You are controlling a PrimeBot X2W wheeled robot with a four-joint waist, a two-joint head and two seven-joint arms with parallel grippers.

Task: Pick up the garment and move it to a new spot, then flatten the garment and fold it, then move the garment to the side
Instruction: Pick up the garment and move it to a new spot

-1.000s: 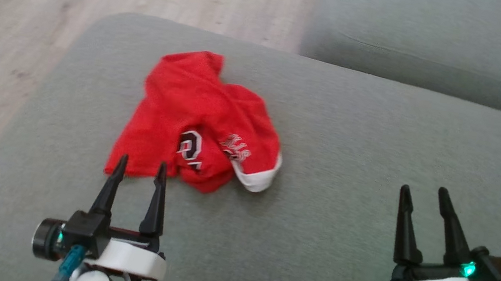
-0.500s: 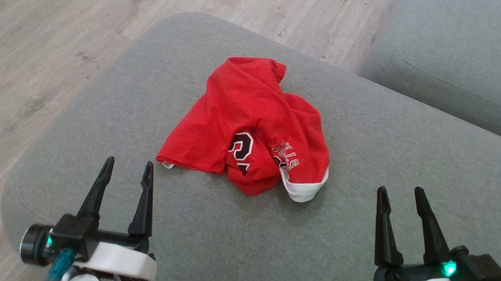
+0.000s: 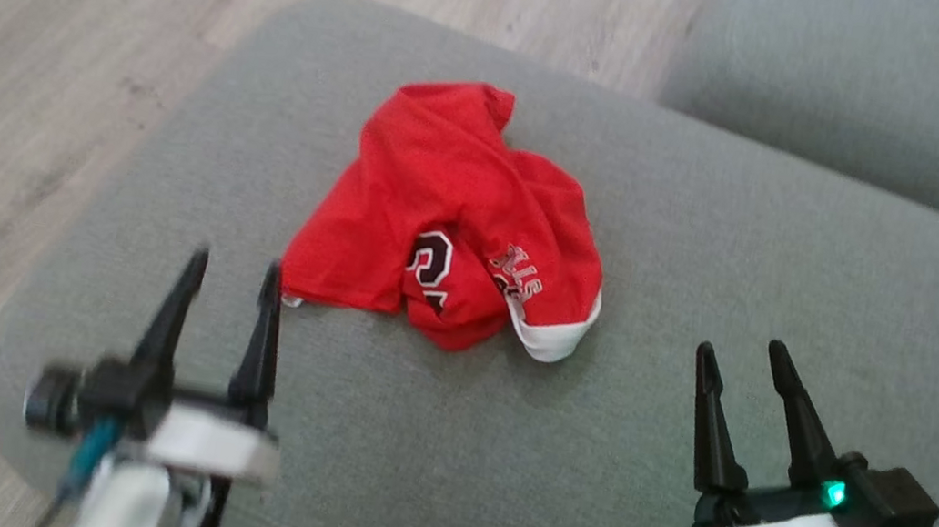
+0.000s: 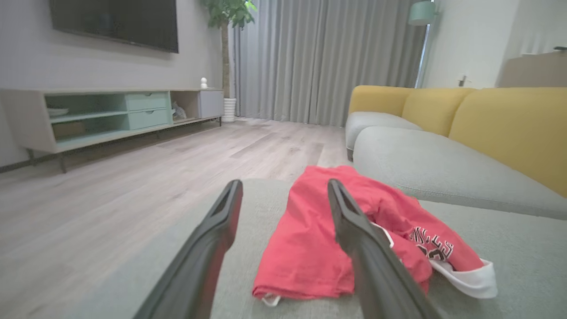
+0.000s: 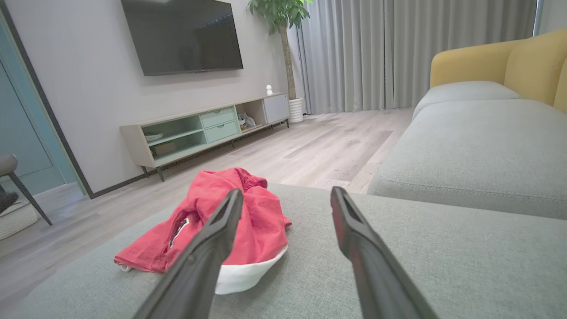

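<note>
Presently: one garment [image 3: 449, 215], a red jersey with white trim and lettering, lies crumpled in a heap on the grey cushion [image 3: 756, 249], toward its far left part, near the edge above the wooden floor [image 3: 54, 12]. It is judged light, soft and limp, likely to sag and trail when lifted, and not fragile. Suggested hold: the near left hem corner, or the raised fold on top. Left pincer [image 3: 237, 260]: jaws wide, empty, just short of that hem corner. Right pincer [image 3: 741, 346]: jaws wide, empty, well apart from the cloth.
</note>
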